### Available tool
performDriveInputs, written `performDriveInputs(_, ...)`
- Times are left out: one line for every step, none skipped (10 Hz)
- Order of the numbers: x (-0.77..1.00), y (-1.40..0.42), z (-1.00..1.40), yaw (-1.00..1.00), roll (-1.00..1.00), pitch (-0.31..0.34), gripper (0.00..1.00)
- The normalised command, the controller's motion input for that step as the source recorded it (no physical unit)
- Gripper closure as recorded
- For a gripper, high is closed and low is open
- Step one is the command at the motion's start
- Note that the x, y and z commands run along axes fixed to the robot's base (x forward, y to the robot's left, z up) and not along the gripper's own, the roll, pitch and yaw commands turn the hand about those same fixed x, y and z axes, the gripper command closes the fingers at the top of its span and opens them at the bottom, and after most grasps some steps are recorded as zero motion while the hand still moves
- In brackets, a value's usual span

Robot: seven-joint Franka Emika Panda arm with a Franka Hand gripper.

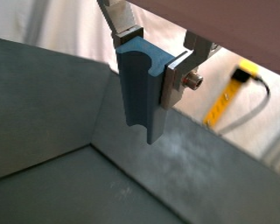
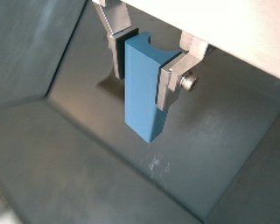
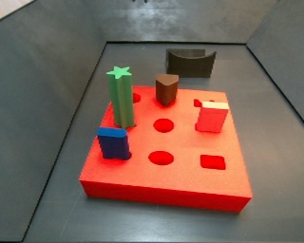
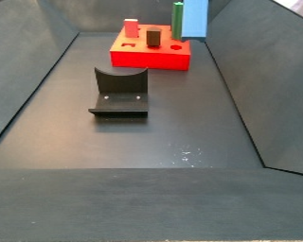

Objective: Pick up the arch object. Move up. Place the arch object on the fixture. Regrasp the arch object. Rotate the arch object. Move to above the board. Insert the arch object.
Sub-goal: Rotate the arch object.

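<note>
My gripper [image 1: 150, 66] is shut on the arch object [image 1: 143, 92], a long slate-blue prism with a curved notch at its upper end. It hangs upright in the air above the grey floor, touching nothing. Both wrist views show this, with the gripper [image 2: 145, 72] clamping the prism [image 2: 143, 96] near its top. In a side view the arch object's lower part [image 4: 193, 19] hangs in from the upper edge, and the gripper is out of frame. The fixture [image 4: 120, 92] stands on the floor, also in the other side view [image 3: 190, 63]. The red board [image 3: 180, 171] lies beyond [image 4: 151, 59].
On the board stand a green star-topped post [image 3: 121, 95], a brown peg [image 3: 166, 90], a red block [image 3: 212, 117] and a short blue block [image 3: 113, 142]. Grey walls enclose the floor. White scratches [image 2: 156, 163] mark the floor below the prism.
</note>
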Motion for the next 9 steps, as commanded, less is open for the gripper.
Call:
performDriveInputs(-0.02,0.04,0.01,-1.0,-0.91,0.085,1.0)
performDriveInputs(0.0,0.03,-0.01,-1.0,-0.9,0.137,1.0)
performDriveInputs(0.0,0.03,0.0,-1.0,-0.9,0.193,1.0)
performDriveInputs(-0.01,0.02,0.02,-1.0,-0.9,0.247,1.0)
performDriveInputs(-0.02,0.02,0.03,-1.0,-0.9,0.297,1.0)
performDriveInputs(-0.01,0.02,0.03,-1.0,-0.92,0.364,1.0)
performDriveInputs(-0.01,0.02,0.03,-1.0,-0.93,0.417,1.0)
performDriveInputs(0.0,0.02,0.03,-1.0,-0.96,0.476,1.0)
performDriveInputs(0.01,0.02,0.03,-0.87,-0.87,0.492,1.0)
